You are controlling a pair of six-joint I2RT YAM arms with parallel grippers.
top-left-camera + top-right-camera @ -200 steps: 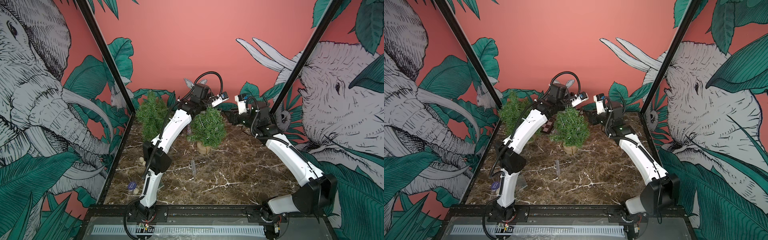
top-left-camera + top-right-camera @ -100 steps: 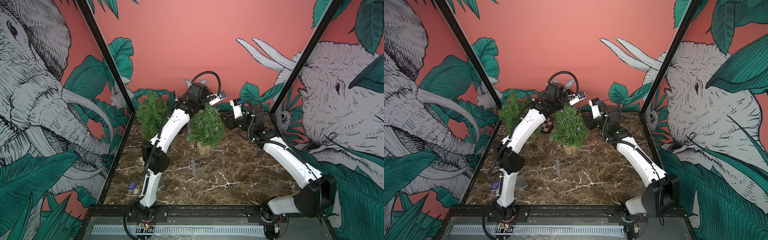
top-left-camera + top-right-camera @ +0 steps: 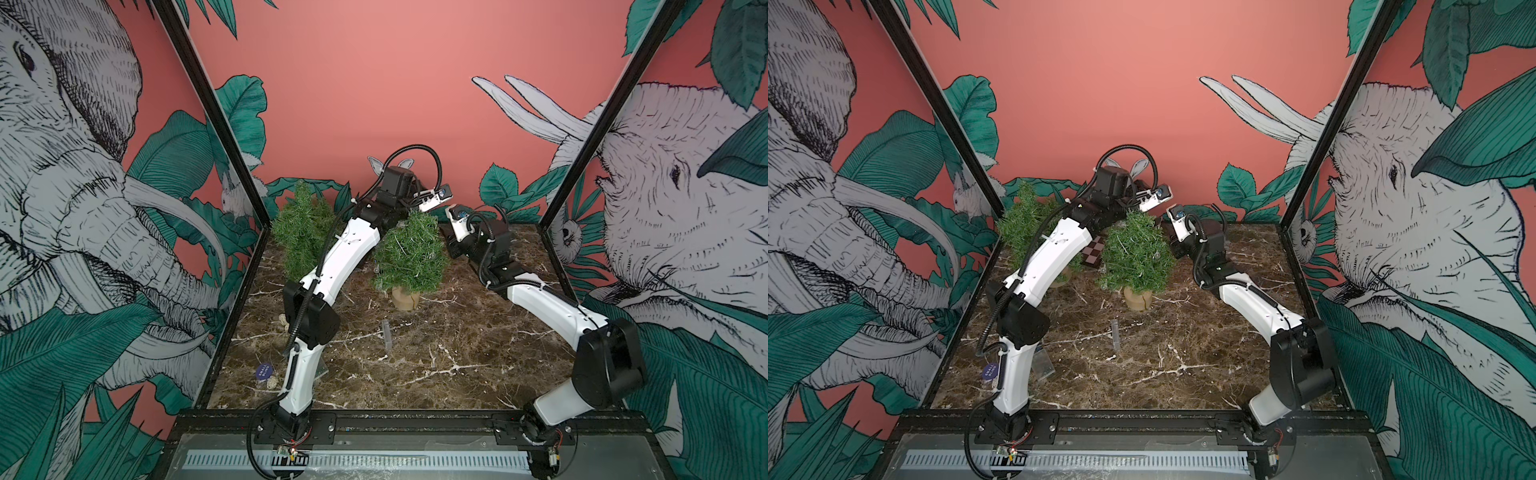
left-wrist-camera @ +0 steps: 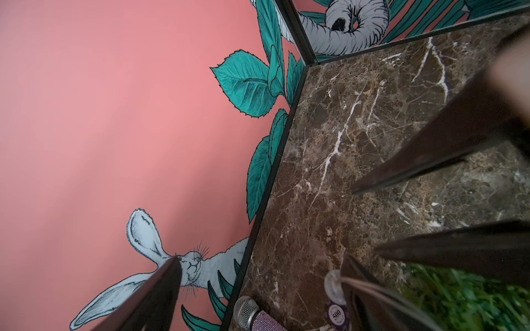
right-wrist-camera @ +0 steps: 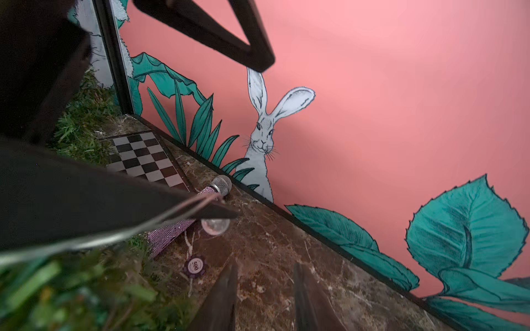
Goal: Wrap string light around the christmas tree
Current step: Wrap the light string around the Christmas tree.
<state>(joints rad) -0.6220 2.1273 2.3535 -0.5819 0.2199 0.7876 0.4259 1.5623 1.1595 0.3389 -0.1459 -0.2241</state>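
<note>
Both top views: the christmas tree (image 3: 411,253) (image 3: 1138,257) is standing upright. Left wrist: left gripper (image 4: 261,258) is gaping behind it, string light (image 4: 381,288) lying along one finger (image 4: 351,269) (bulb (image 4: 334,283) at tip). Right wrist: right gripper (image 5: 265,266) is hovering, jaws apart.

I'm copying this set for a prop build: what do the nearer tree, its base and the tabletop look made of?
Tree: likely plastic, matte green; stiff, bristly needles.
Base: seemingly raw pale wood; a dark split runs down its front.
Tabletop: brown marble or a marble-look laminate, slight sheen; white veins cross it.
</note>
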